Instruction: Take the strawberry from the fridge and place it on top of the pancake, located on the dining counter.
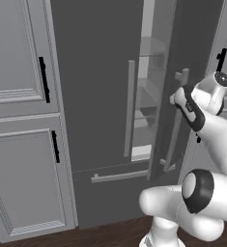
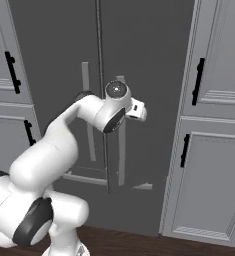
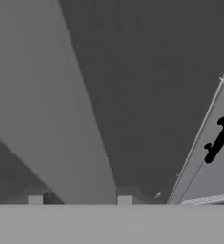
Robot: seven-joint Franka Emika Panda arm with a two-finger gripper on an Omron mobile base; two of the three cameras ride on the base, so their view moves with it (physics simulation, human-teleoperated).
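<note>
Stage: fridge (image 1: 100, 82) is being opened; its right door stands ajar, and the left base view shows pale shelves through the gap beside the hand.
Gripper: gripper (image 3: 80, 200) sits right against the right door's bar handle (image 1: 175, 125), with two small pale tips at the bottom of the hand view and the handle running as a broad grey band between and above them.
Gripper state: cannot tell whether the fingers clamp the bar or merely flank it; the gap looks middling, not wide.
Door handling: door is stiff and fairly heavy, swinging on a side hinge, so my guess is it wants a steady pull along an arc, held on the bar near mid-height where the hand is.
Strawberry: not to be made out on the shelves beyond the hand; the opening is narrow and blurred.
Strawberry handling: judged tiny, light, soft and easily bruised, rounded enough to slip or roll; take it across its widest part with a gentle, narrow pinch.
Count, fridge: one, with two upper doors, two upright bar handles, and one horizontal drawer bar (image 1: 120, 176) below the hand.
Count, cabinets: four cabinet handles (image 2: 199, 81), black, in the right base view, two to each side of the hand.
</note>
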